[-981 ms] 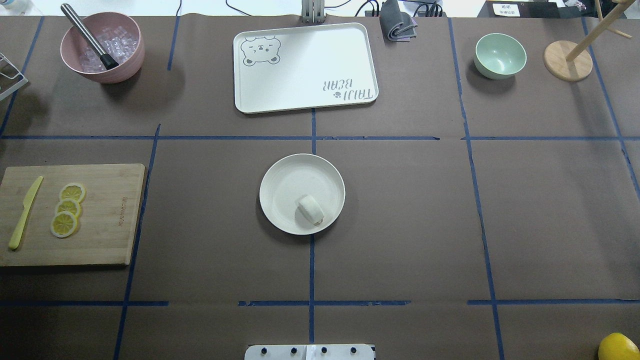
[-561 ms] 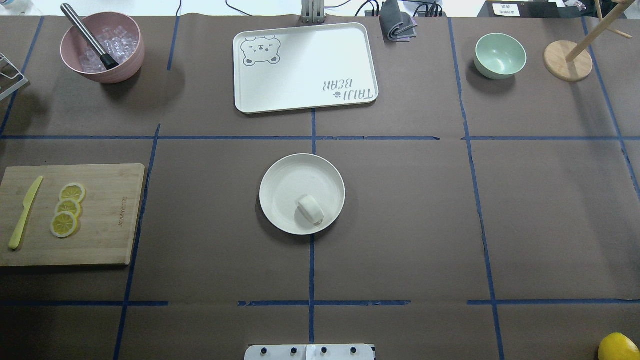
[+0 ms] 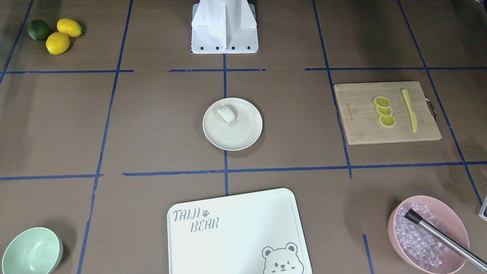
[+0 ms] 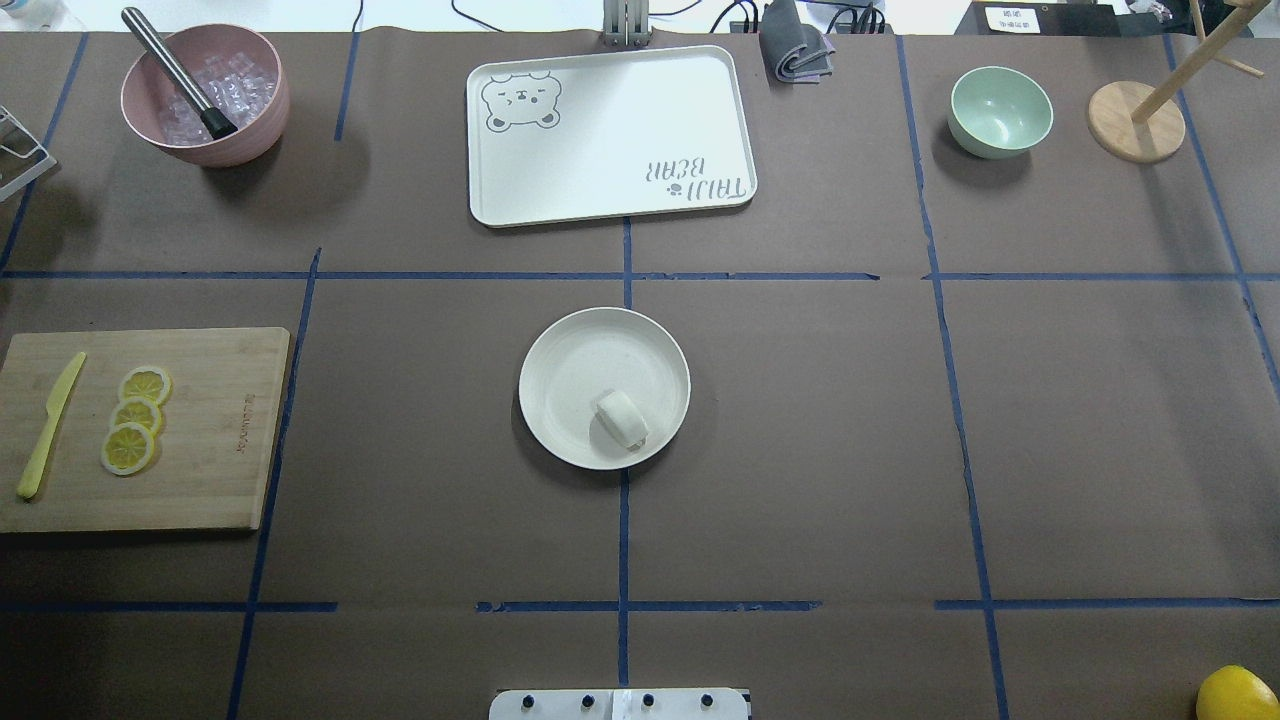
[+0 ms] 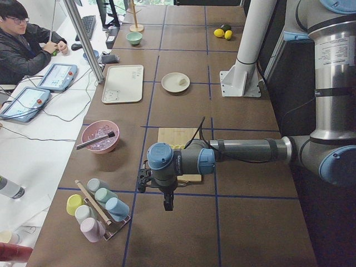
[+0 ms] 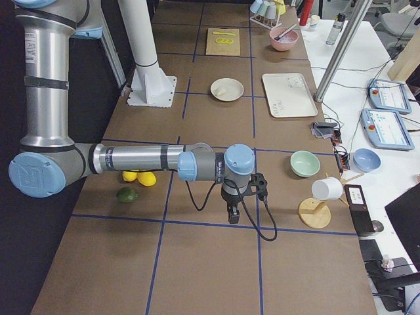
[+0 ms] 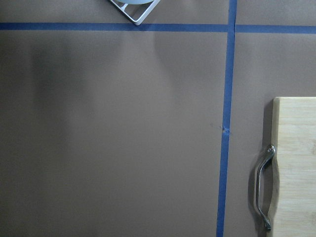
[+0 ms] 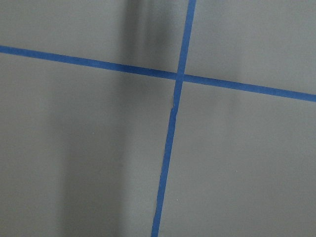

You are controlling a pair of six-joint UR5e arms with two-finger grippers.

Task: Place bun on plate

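Judging the task done, we are seeing the smooth white oblong bun (image 4: 621, 418) lying on the round cream-white plate (image 4: 570, 360), though we cannot tell how the left gripper (image 5: 167, 203) and right gripper (image 6: 232, 215) fingers are standing.

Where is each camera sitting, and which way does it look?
Front-facing: across the table, facing the robot's base.
Overhead: behind the robot, looking down; base's edge shows.
Exterior left: table's end; left arm, left gripper near.
Exterior right: opposite end; right arm, right gripper near.
Left wrist: straight down on a cutting board's handle; no body.
Right wrist: straight down on crossed tape; no body.
Front-facing and overhead share the bun on the plate.
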